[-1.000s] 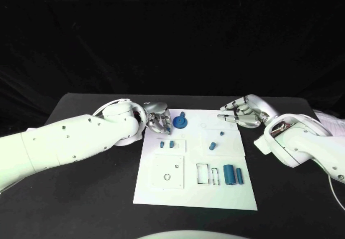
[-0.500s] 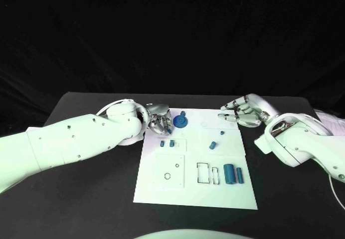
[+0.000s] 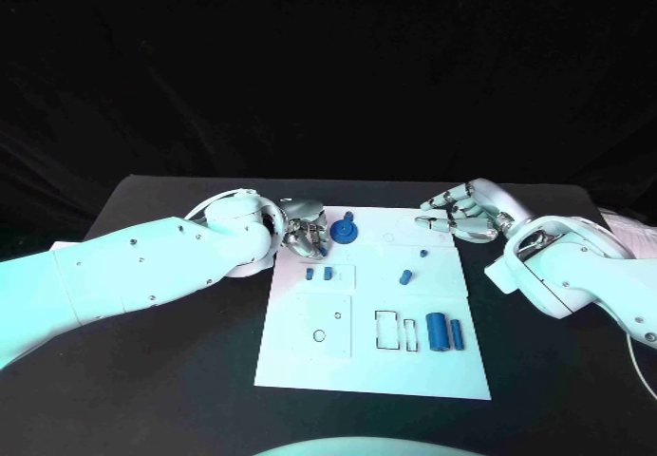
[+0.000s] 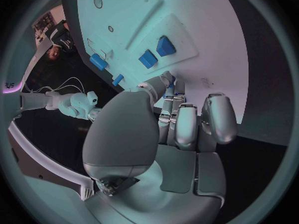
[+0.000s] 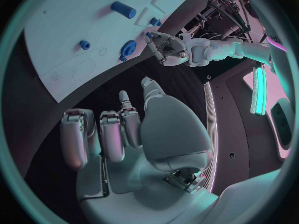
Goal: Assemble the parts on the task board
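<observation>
The white task board (image 3: pixel 369 366) lies mid-table. At its far left corner rests a round blue part with a stem (image 3: pixel 343 231), which the right wrist view shows as a toothed disc (image 5: pixel 127 47). My left hand (image 3: pixel 304 235) hovers right beside it with fingers curled and fingertips (image 4: pixel 167 80) bunched around a separate small blue piece; whether they grip it is hidden. Two small blue blocks (image 3: pixel 318 274) sit in a raised plate near that hand. My right hand (image 3: pixel 463 215) hangs above the board's far right corner, fingers loosely bent and holding nothing.
Further blue parts lie on the board: a short peg (image 3: pixel 405 277), a tiny piece (image 3: pixel 422 254), a thick cylinder (image 3: pixel 436 332) and a thin bar (image 3: pixel 455 333) beside empty rectangular slots (image 3: pixel 389 332). Black table (image 3: pixel 164 380) surrounds the board.
My left hand has crept slightly toward the round blue part. The right hand and the parts on the board have stayed put.
</observation>
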`<control>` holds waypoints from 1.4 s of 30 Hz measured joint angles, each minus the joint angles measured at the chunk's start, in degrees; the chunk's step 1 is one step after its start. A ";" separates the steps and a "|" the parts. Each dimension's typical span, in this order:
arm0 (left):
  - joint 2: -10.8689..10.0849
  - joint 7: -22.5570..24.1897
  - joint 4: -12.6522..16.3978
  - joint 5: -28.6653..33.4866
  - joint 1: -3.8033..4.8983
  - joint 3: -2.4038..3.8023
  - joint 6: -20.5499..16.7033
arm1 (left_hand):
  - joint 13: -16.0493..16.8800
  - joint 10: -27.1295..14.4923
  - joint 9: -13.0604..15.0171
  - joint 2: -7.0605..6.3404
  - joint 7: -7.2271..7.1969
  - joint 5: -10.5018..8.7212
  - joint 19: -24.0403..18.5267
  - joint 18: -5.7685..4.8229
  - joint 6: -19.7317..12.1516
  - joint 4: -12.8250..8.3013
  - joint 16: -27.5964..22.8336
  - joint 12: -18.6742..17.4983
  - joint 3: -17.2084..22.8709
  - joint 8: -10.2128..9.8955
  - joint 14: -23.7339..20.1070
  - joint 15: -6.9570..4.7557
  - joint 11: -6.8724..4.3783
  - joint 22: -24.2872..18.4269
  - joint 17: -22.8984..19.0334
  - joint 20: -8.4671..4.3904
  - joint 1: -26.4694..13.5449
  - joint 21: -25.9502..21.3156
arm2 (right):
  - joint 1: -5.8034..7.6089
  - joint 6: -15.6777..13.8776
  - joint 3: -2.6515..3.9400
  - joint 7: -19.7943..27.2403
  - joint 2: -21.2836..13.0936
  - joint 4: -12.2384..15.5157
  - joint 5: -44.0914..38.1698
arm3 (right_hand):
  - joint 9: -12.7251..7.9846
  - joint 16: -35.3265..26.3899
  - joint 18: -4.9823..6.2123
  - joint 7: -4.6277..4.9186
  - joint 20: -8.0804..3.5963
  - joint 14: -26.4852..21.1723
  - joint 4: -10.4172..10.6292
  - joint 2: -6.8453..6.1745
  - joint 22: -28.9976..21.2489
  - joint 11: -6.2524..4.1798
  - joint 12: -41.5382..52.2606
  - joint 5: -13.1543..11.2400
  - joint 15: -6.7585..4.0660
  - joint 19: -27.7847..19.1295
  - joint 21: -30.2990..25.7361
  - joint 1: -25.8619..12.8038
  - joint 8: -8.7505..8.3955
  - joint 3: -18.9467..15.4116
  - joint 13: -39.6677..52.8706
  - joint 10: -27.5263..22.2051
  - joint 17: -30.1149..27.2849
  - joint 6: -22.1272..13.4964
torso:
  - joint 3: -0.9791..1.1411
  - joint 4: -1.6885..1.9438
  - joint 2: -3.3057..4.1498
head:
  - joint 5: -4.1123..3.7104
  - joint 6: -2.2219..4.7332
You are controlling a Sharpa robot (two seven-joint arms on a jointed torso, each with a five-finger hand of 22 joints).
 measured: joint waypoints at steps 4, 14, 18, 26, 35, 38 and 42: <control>0.12 0.00 -0.25 -0.03 0.00 -0.01 0.18 | 0.00 0.00 -0.01 -0.09 0.00 0.00 0.00 0.00 0.00 0.00 0.00 -0.09 0.00 -0.24 0.00 0.00 0.00 0.00 -0.13 0.00 -0.43 0.00 | -0.01 0.01 0.00 0.00 0.02 -0.02 0.00 | 0.00 0.00 0.00 0.00 0.00 0.00 0.00 0.00 0.00 0.00 0.00 0.00 0.00 0.00 0.00 0.00 0.00 0.00 0.00 0.00 0.00 0.00 | 0.00 -0.03 0.00 | 0.03 0.03; 0.59 -0.22 -1.04 -0.04 -0.12 -0.04 0.84 | -0.14 0.00 -0.32 -0.26 0.00 0.00 0.00 0.00 0.00 0.00 0.00 -0.88 0.00 -0.81 0.00 0.00 0.00 0.00 -0.40 0.00 -0.86 0.00 | -0.06 0.07 0.00 0.01 0.09 -0.07 0.01 | -0.01 0.00 0.00 0.00 0.00 0.00 0.00 0.00 0.00 0.00 0.00 0.00 0.00 0.00 0.00 0.00 0.00 0.00 0.00 0.00 -0.01 0.00 | 0.00 -0.03 0.02 | -0.02 -0.06; 0.75 -0.34 -1.18 -0.06 -0.18 -0.03 1.04 | -0.33 -0.52 -0.68 -0.59 0.64 0.00 0.20 0.00 -0.66 0.00 0.00 -1.60 0.00 -1.57 0.00 0.00 0.52 0.00 -0.68 0.20 -1.19 0.00 | -0.08 0.10 0.00 0.01 0.12 -0.09 0.01 | -0.01 0.00 0.00 0.00 0.00 0.00 0.00 0.00 -0.01 0.00 0.00 0.00 0.00 0.00 0.00 0.00 0.00 0.00 0.00 0.00 -0.01 0.00 | 0.02 -0.03 0.02 | -0.05 -0.10; 0.83 -0.59 -1.27 -0.05 -0.31 -0.05 1.52 | -0.52 -1.54 -2.09 -1.25 1.74 0.00 0.20 0.01 -3.41 0.00 0.00 -1.92 0.00 -3.01 0.21 0.62 1.53 0.00 -1.22 0.63 -1.85 0.00 | -0.10 0.15 0.00 0.01 0.12 -0.11 0.02 | -0.01 0.00 0.00 0.00 0.00 0.00 0.00 0.00 -0.01 0.00 0.00 0.00 0.00 0.00 0.00 0.00 0.00 0.00 0.00 0.00 -0.01 0.00 | 0.04 -0.03 0.01 | -0.10 -0.15; 0.57 -0.84 -1.16 0.03 -0.27 0.01 1.59 | -0.74 -2.47 -2.89 -1.52 2.14 0.00 0.00 0.02 -4.53 0.00 0.00 -1.88 0.00 -3.01 0.18 0.99 2.03 -0.01 -1.64 0.82 -2.12 -0.45 | -0.11 0.22 0.00 0.00 0.06 -0.15 0.03 | -0.02 -0.23 0.00 -0.19 0.00 0.00 0.00 0.23 -0.02 0.00 -0.02 0.22 0.00 0.00 -0.03 0.23 0.00 0.00 0.00 0.00 -0.01 0.19 | 0.03 -0.03 -0.01 | -0.12 -0.12; 0.37 -0.88 -1.00 0.05 -0.26 0.01 1.55 | -0.82 -3.10 -3.19 -1.52 2.45 0.00 -0.21 0.02 -4.96 0.00 0.00 -1.87 0.00 -3.01 0.22 1.03 2.26 -0.01 -1.78 1.03 -2.12 -0.68 | -0.12 0.29 0.00 -0.06 0.03 -0.23 0.03 | -0.02 -0.79 0.00 -0.19 -0.41 0.00 0.07 0.38 -0.02 -0.20 -2.59 0.22 0.00 -0.46 -0.89 0.38 0.00 -0.07 0.15 -1.10 -0.02 0.19 | 0.00 -0.03 -0.01 | -0.11 -0.11; -0.23 -0.90 -0.66 0.07 -0.26 0.02 1.23 | -1.17 -4.65 -4.07 -1.52 2.89 0.00 -0.31 0.02 -6.82 -0.09 0.00 -1.87 0.09 -3.01 0.24 1.44 2.76 -0.01 -1.97 1.55 -2.12 -1.56 | -0.13 0.61 0.00 -0.31 -0.04 -0.40 -0.01 | -0.02 -4.18 0.94 -0.39 -0.62 0.11 0.25 0.89 -0.02 -0.46 -28.71 0.22 -0.53 -2.07 -2.67 2.20 0.00 -0.25 -11.95 -13.78 -0.02 -0.21 | 0.00 -0.03 -0.02 | -0.11 -0.08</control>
